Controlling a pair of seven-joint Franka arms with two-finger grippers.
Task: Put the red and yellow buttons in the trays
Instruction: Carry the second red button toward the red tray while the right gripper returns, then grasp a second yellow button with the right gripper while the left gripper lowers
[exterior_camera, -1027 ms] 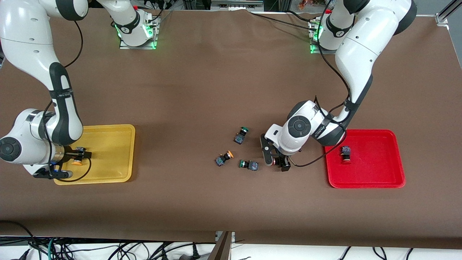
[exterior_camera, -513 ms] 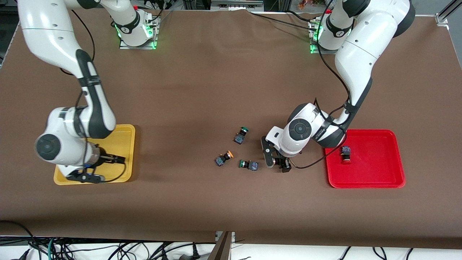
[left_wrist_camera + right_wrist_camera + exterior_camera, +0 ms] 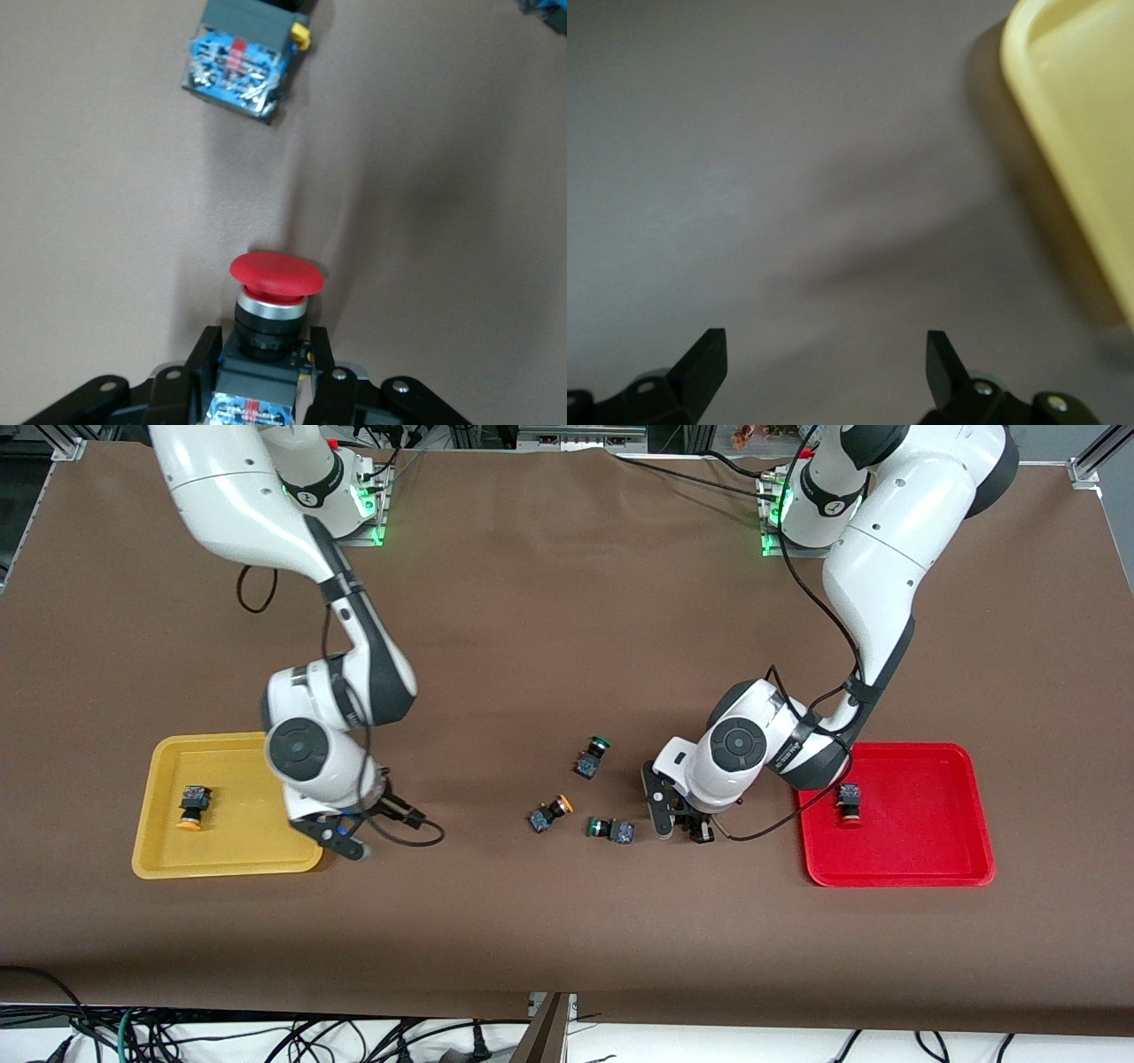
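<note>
Left pincer sits low on the matte brown bench, pinching the dark square body of a red button with a glossy domed cap, just beside the red tray. A second red button lies in that smooth, rounded-corner tray. Right pincer, fingers spread wide and empty, has swung off the yellow tray to hover over bare bench beside it; one yellow button now rests inside. Another yellow button lies mid-bench beside two green-capped switches.
</note>
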